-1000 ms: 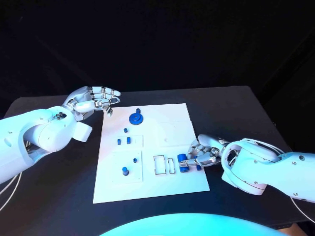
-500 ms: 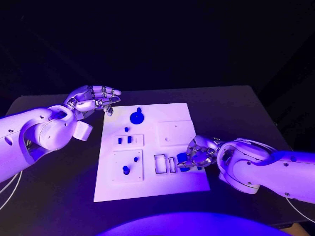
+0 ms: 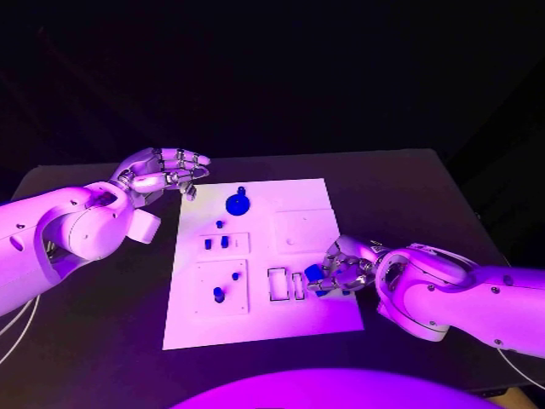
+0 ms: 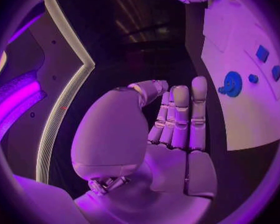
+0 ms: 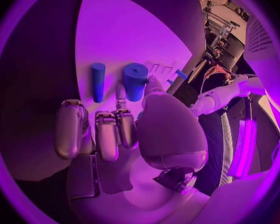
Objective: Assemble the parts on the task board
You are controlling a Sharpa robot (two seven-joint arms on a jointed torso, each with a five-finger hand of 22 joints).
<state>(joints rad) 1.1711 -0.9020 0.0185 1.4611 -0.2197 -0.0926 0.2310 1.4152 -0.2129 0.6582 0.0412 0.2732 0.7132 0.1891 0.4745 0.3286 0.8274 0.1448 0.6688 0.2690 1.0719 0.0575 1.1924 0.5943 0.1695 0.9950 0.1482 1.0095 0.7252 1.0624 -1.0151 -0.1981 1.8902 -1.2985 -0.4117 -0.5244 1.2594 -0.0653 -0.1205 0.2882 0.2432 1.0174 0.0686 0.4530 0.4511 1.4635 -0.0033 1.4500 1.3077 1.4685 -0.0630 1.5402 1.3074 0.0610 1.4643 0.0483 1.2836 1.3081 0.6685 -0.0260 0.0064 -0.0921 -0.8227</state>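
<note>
Right wrist view: blue cylinder (image 5: 135, 81) touches right hand's (image 5: 109, 134) fingertips (image 5: 152, 87).

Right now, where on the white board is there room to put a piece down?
The board's near strip, below the slots, is bare, and so is its far right corner beside the round blue part. It is crowded by the right hand and around the small parts mid-board.
</note>
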